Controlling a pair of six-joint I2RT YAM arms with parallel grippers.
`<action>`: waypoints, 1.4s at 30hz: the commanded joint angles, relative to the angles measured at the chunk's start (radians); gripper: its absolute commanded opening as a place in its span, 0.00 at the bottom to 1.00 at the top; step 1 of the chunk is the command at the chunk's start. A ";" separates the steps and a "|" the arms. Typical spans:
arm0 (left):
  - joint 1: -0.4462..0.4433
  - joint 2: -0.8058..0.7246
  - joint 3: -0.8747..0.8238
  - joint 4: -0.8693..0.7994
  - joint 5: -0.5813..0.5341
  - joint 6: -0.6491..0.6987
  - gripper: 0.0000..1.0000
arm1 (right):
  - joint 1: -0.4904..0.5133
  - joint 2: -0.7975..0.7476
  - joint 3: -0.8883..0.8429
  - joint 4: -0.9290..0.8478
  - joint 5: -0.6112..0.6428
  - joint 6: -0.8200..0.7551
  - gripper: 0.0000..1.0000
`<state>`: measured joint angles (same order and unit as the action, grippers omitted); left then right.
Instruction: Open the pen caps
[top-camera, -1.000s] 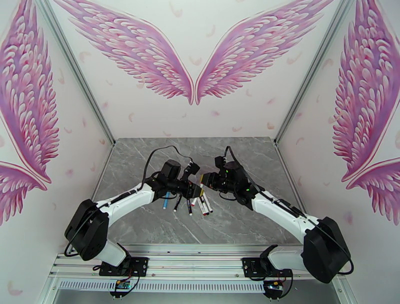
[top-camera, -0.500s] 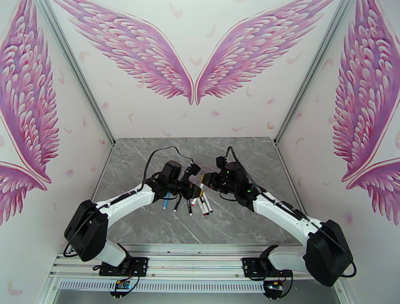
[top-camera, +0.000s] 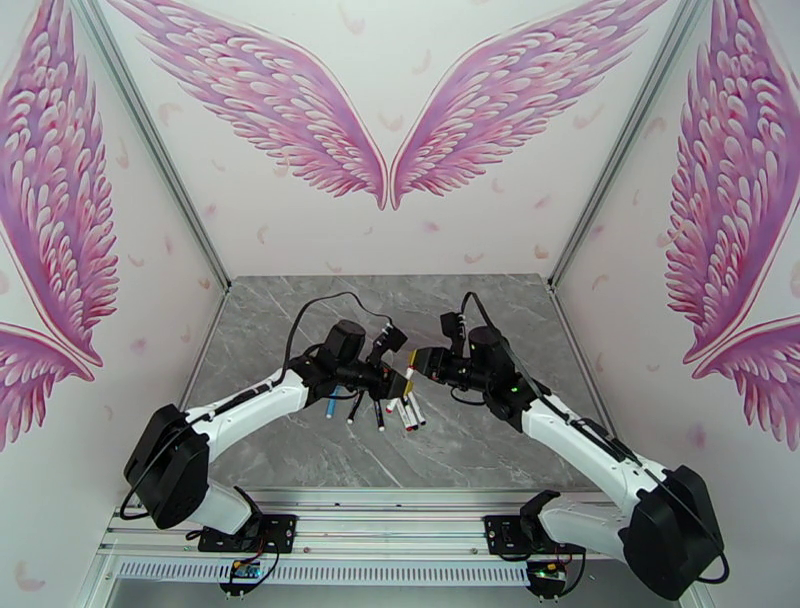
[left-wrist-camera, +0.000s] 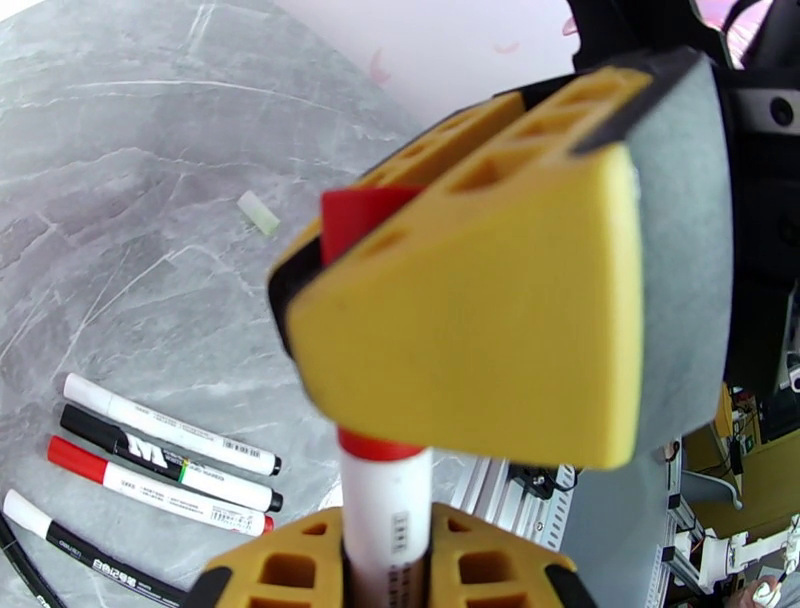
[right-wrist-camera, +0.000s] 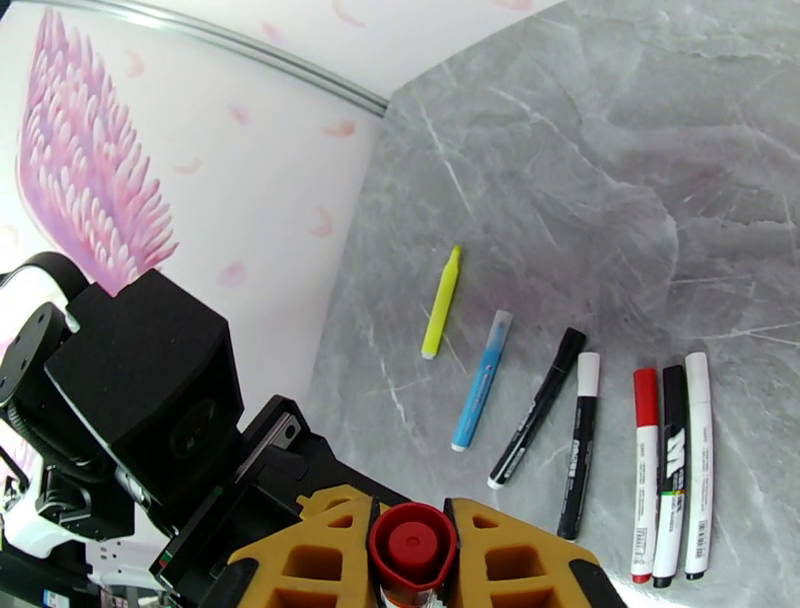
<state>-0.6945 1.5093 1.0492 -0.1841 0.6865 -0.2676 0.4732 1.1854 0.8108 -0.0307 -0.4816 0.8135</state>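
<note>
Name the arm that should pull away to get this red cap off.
Right, probably. The right end effector is shut on the red cap, side-on, so drawing it along the pen, away from the barrel, should slide the cap off. The left end effector clamps the white barrel and can simply hold.

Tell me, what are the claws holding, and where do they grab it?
One pen, between them. The left claw is shut on its white barrel; the right claw is shut on its red cap.
</note>
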 joint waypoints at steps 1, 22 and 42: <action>-0.028 -0.027 0.023 -0.157 -0.025 0.038 0.05 | -0.053 -0.052 0.030 0.036 0.109 -0.040 0.17; -0.162 -0.043 -0.001 -0.085 -0.075 0.013 0.02 | -0.124 -0.030 0.042 0.056 0.126 -0.010 0.18; -0.113 -0.108 -0.054 -0.048 -0.119 -0.025 0.00 | -0.132 -0.031 0.049 0.142 0.054 -0.076 0.18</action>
<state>-0.7975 1.4235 1.0012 -0.2008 0.6014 -0.3077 0.3405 1.1507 0.8207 0.1036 -0.5232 0.7540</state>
